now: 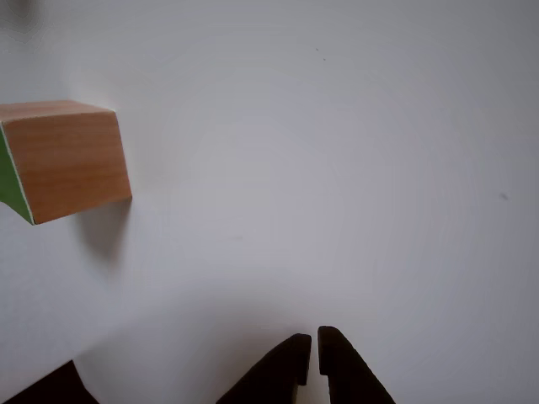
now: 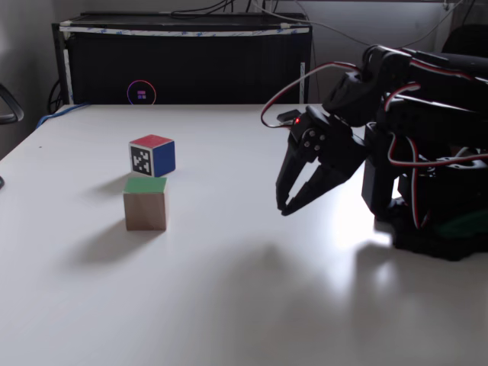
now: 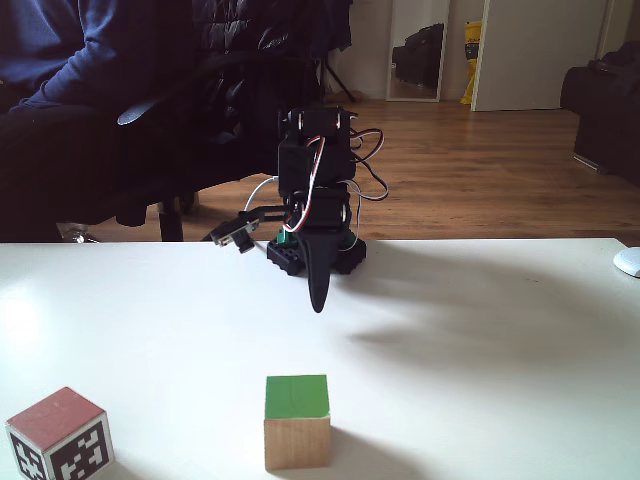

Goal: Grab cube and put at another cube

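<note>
The green-faced wooden cube (image 2: 146, 202) rests on the white table, green face up, also in a fixed view (image 3: 296, 421) and at the left edge of the other view (image 1: 69, 160). Just behind it in a fixed view sits the red-topped cube (image 2: 152, 155), which carries a black-and-white marker face and a blue side; it appears again at the bottom left of a fixed view (image 3: 60, 436). My gripper (image 2: 284, 207) hangs tip-down just above the table, well right of both cubes, also seen head-on (image 3: 319, 305). Its dark fingertips (image 1: 313, 341) are together with nothing between them.
The arm's black base (image 2: 435, 221) stands at the table's right side. A black case (image 2: 183, 65) lines the far edge. In a fixed view, a person in dark clothes (image 3: 70, 110) sits behind the table beside an office chair, and a white object (image 3: 628, 262) lies at the right edge.
</note>
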